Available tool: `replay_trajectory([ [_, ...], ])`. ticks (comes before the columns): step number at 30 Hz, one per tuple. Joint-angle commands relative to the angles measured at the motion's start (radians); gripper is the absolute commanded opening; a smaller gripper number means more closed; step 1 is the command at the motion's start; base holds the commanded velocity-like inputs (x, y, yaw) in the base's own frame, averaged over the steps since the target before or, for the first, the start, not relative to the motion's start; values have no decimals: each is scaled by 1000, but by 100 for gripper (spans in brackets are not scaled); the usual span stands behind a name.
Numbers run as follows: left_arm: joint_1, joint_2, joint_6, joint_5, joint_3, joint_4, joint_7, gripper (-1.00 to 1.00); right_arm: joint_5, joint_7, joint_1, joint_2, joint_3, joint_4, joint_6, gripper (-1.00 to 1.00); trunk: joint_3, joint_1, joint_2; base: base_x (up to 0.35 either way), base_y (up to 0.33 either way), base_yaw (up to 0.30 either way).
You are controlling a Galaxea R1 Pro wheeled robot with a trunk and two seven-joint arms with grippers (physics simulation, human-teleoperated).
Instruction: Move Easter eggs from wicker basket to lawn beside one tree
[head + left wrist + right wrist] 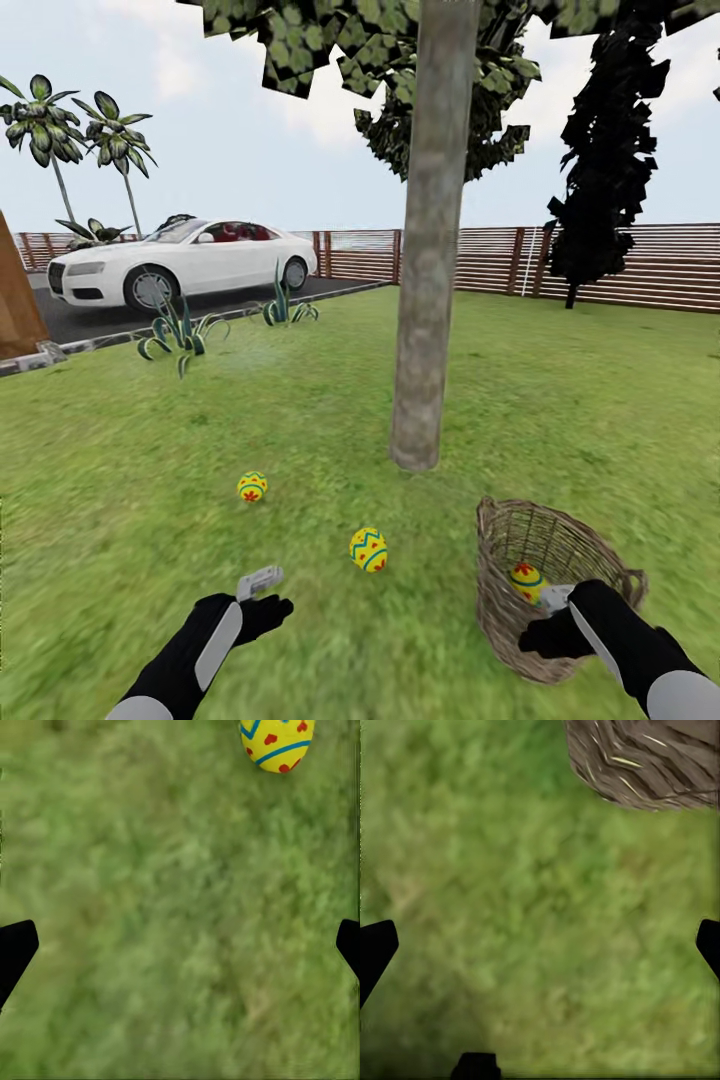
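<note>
Left tool [262,583] spread apart, empty, low over open lawn [120,500], lower left. Right tool [556,598] spread too, at woven wicker basket's [520,610] rim, lower right. One egg [526,582] inside; two smooth dotted eggs [368,549] [252,487] on mottled grass below rough grey trunk [428,300], centre.

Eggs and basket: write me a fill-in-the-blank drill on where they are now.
1. The number of eggs lying on the lawn is ____.
2. One egg sits inside the ____.
3. The basket stands near the trunk of the ____.
4. Parked beyond the lawn is a white ____.

Missing words: two; basket; tree; car
</note>
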Motion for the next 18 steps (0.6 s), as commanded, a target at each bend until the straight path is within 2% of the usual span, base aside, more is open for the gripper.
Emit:
replay_trajectory([
  [1,0,-10,-4,8,-4,-1,10,100,-6,-1,-1,-1,6,-1,4,100,2,-4,7,-220,-66,0],
  [2,0,-22,-7,5,-5,13,10,100,-6,-1,-1,-1,6,-1,4,100,5,-8,14,-208,-183,0],
  [4,0,-30,-9,3,-7,31,10,100,-6,-1,-1,-2,6,-1,4,100,11,-16,28,-165,-259,0],
  [18,0,-32,-9,4,-5,34,9,100,-6,-1,-1,-3,5,-1,4,100,55,-69,126,-145,-289,0],
])
